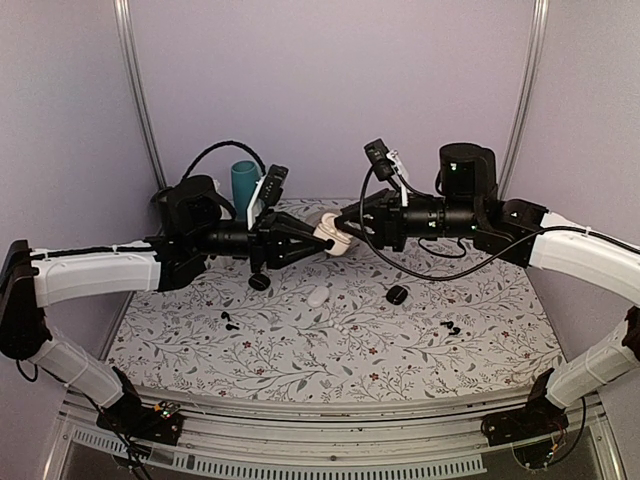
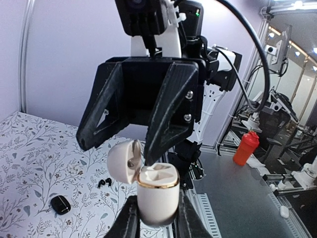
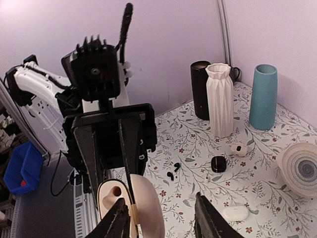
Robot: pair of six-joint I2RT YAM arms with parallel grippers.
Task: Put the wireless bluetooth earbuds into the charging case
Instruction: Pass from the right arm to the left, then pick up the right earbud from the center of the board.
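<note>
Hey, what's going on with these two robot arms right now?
The two arms meet in mid-air above the table. The left gripper is clamped on the base of the white case, whose lid is flipped open. The right gripper faces it with its jaws apart around the lid, not clamping it. Whether any earbuds sit in the case can't be told from these views.

Charging case [image 1: 333, 238] at the centre of the top view, above the table [image 1: 300, 350], left gripper [image 1: 320, 240] at its left, right gripper [image 1: 347, 226] at its right, oval object [image 1: 318, 296] on the table below it in frame, round case [image 1: 397, 294] right of that, vase [image 1: 244, 185] upper left.
</note>
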